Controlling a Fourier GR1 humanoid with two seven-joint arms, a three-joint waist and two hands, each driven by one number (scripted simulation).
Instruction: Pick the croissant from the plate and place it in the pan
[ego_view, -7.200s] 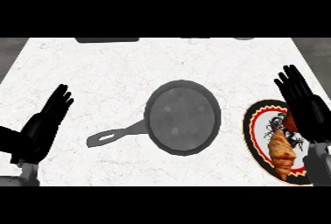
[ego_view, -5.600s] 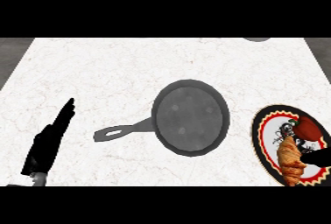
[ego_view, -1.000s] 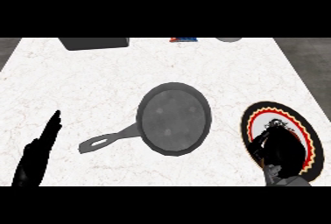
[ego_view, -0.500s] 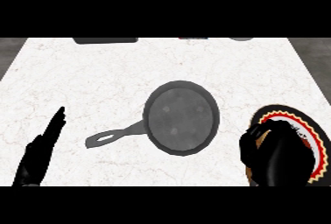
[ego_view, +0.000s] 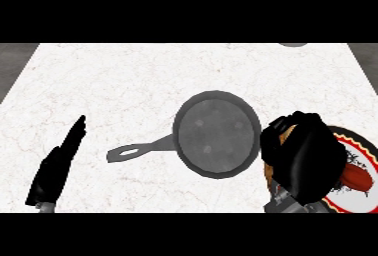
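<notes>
A grey pan (ego_view: 215, 134) sits mid-counter with its handle (ego_view: 133, 151) pointing lower left. My right hand (ego_view: 304, 156) is curled round the croissant (ego_view: 287, 134), of which only a brown sliver shows between the fingers. That hand hovers just right of the pan's rim, over the left edge of the patterned plate (ego_view: 354, 165). The plate has a red, black and cream rim and lies at the right edge of the view. My left hand (ego_view: 57, 164) rests edge-on at the lower left, fingers straight, well away from the pan.
The white marble counter (ego_view: 118, 85) stretches around the pan. A grey round object (ego_view: 293, 44) peeks in at the counter's far edge, top right. A red-brown shape (ego_view: 359, 176) shows on the plate.
My right hand has lifted off the plate with the croissant and moved left toward the pan's rim. The left hand has stayed put.
</notes>
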